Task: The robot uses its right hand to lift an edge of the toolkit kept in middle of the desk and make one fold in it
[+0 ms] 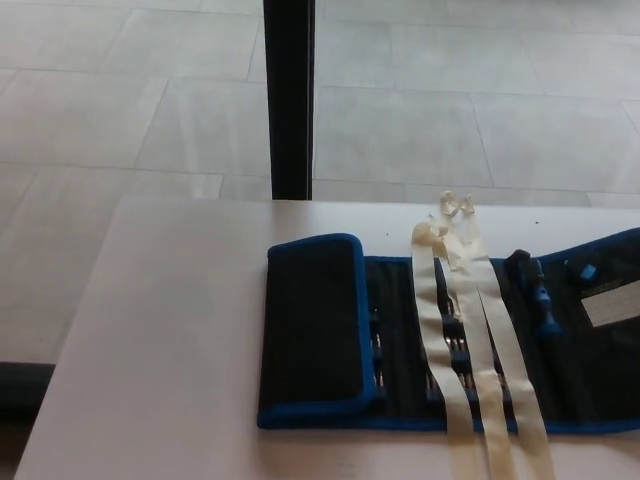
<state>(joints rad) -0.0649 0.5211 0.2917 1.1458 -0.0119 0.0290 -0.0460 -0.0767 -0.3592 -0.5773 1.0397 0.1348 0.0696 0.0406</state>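
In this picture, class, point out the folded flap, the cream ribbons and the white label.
folded flap [312,325], head view, middle of its black panel
cream ribbons [500,345], head view, right strip
white label [612,302], head view, its centre

Pale, matte table [170,340] filling the lower part of the head view, with its far edge running level across the middle of the picture and its left edge slanting toward the lower left corner. Beyond the far edge, floor [450,90] of large light grey tiles divided by thin, darker grout lines. Upright black post [290,95] rising from just behind the table's far edge to the top of the picture, slightly left of centre. Dark strip [22,385] at the left border, lower than the table top and partly hidden by it; nature not discernible.
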